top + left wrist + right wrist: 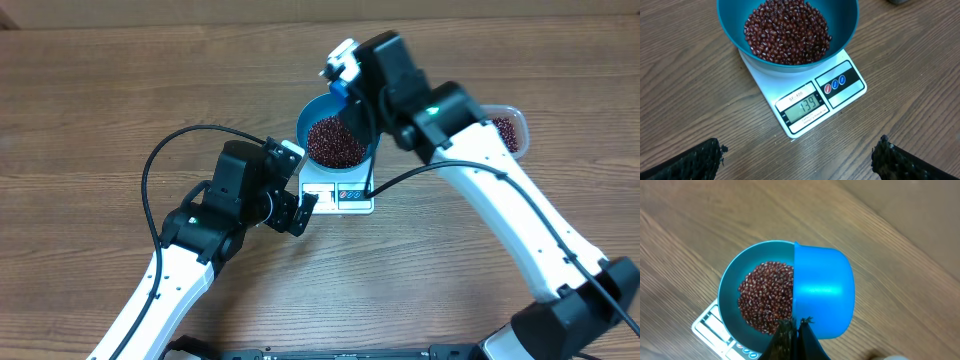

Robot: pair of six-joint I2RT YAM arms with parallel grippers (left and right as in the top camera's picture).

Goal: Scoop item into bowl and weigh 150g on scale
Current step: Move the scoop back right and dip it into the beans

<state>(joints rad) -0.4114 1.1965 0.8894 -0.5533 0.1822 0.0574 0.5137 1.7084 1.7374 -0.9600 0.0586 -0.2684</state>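
Observation:
The blue bowl (318,112) stands on the white scale (340,196) and holds a heap of red-brown beans (335,142). In the left wrist view the beans (787,32) cover only the bottom of the bowl (842,30), and the display of the scale (807,107) reads 139. My left gripper (800,161) hangs open in front of the scale with only bare table between its fingers (695,162). My right gripper (796,326) is shut on a small blue scoop (822,290). The scoop is tipped over the right side of the bowl (732,290), underside towards the camera.
A clear plastic tub (508,128) with more beans sits to the right of the bowl, partly under the right arm. A black cable (160,160) loops over the table left of the left arm. Brown wooden tabletop lies all around.

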